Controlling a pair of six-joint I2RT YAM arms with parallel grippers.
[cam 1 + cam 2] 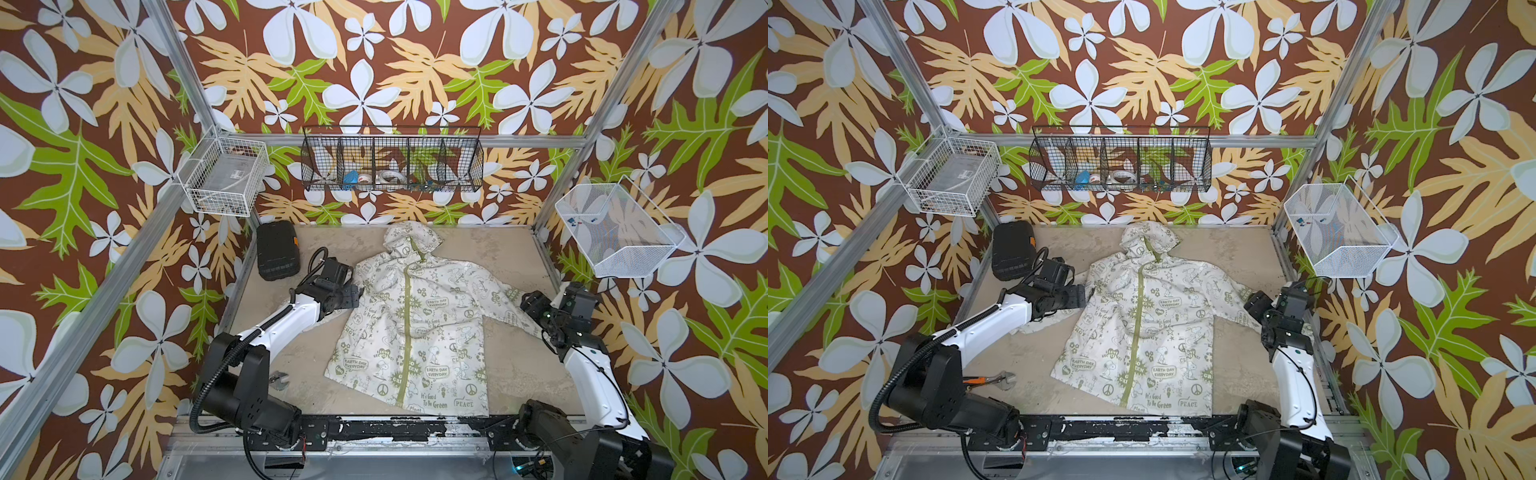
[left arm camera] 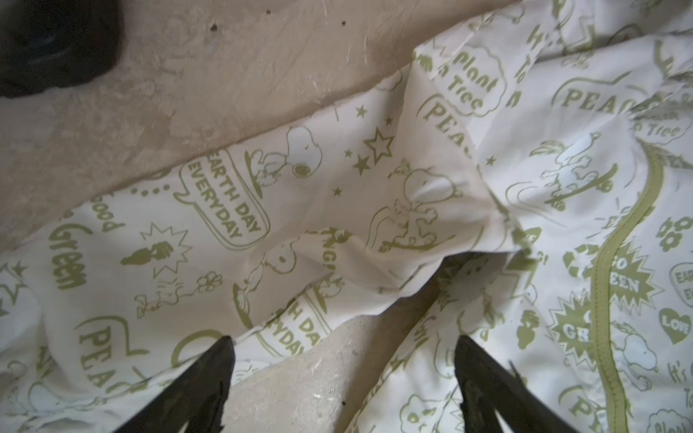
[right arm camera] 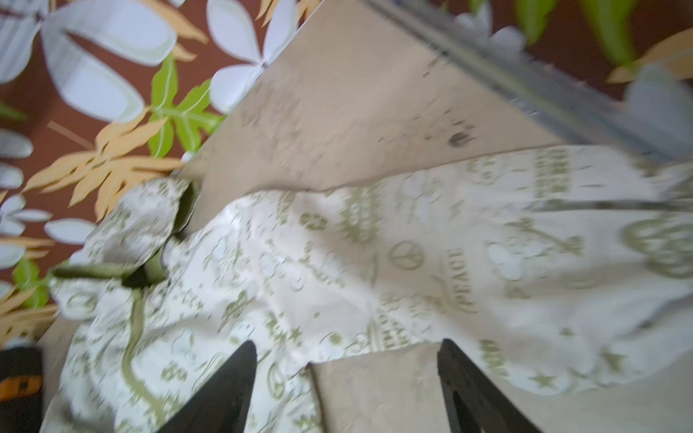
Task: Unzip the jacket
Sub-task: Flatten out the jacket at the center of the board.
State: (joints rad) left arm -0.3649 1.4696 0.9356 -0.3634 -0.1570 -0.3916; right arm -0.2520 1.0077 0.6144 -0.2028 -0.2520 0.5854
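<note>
Cream jacket [image 1: 440, 332] below spread left hand [image 2: 344, 339], seemingly untouched.

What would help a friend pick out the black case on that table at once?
Start at the sandy table and go to its far left corner, below the white wire basket on the frame. The case lies there, apart from the jacket. It is the only black ribbed box, with an orange clip on one side.
</note>
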